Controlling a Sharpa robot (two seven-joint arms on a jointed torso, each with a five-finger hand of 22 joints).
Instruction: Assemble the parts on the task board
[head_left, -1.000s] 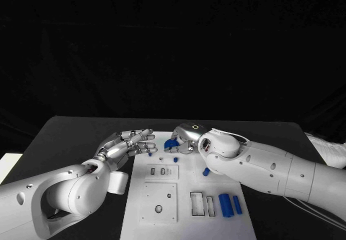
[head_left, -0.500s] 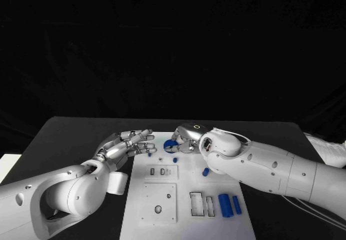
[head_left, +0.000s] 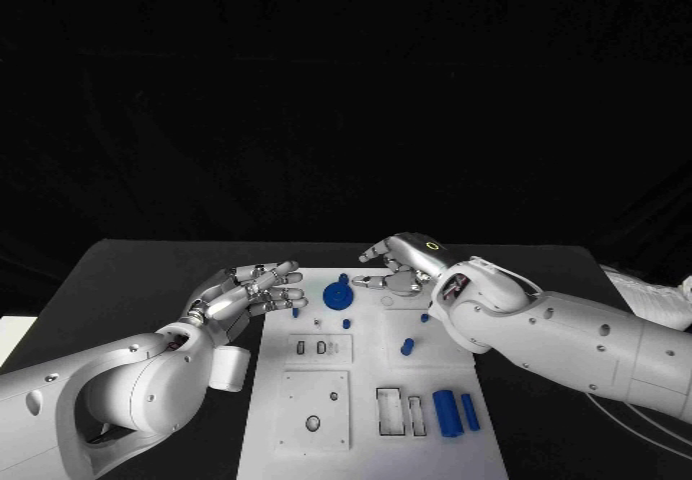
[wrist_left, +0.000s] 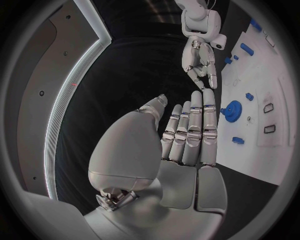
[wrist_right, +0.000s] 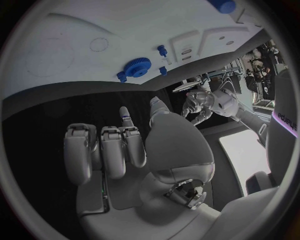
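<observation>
Right hand (head_left: 400, 268) has lifted off the gear (head_left: 338, 295), fingers loosely curled, empty | gear now on board (head_left: 378, 372), far end | left hand (head_left: 248, 290) beside gear, spread, empty | gear placement judged done.

A black table (head_left: 130, 275) spreads out beneath everything, its matte top running to the left and right edges of the head view; behind it hangs a dark, creased black cloth backdrop (head_left: 346, 110) that covers the whole upper half of that view
</observation>
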